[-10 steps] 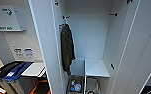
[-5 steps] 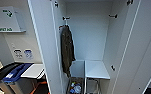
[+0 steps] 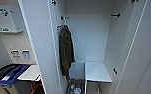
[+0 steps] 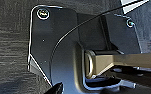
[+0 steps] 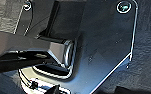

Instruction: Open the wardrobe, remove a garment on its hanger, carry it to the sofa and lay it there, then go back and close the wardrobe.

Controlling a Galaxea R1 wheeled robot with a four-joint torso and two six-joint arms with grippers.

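— Two doors of the wardrobe [image 3: 91,37] stand wide open, one to each side. What lies nearest?

— Low down on the left, a dark bin with a blue lid [image 3: 12,75], just beside the left door [image 3: 37,50]. At the foot of the wardrobe there is a small box of odds and ends [image 3: 74,88], and next to it a low white shelf [image 3: 97,72].

— And further in?

— A long dark olive-brown jacket [image 3: 66,56] hangs against the left inner side from a black hook [image 3: 63,18]. Another black hook [image 3: 115,15] sticks out high on the right inner side. The back panel is plain white.

— The white shirt and its hanger?

— I cannot make them out among what hangs in the wardrobe.

— On the wall to the left?

— A white first-aid cabinet [image 3: 4,20] with green marks, and two small labels [image 3: 21,54] under it.

— And each end effector, open or closed?

— I cannot tell. Both wrist cameras look over the robot's own dark plate at a dark carpeted floor [image 4: 8,50].
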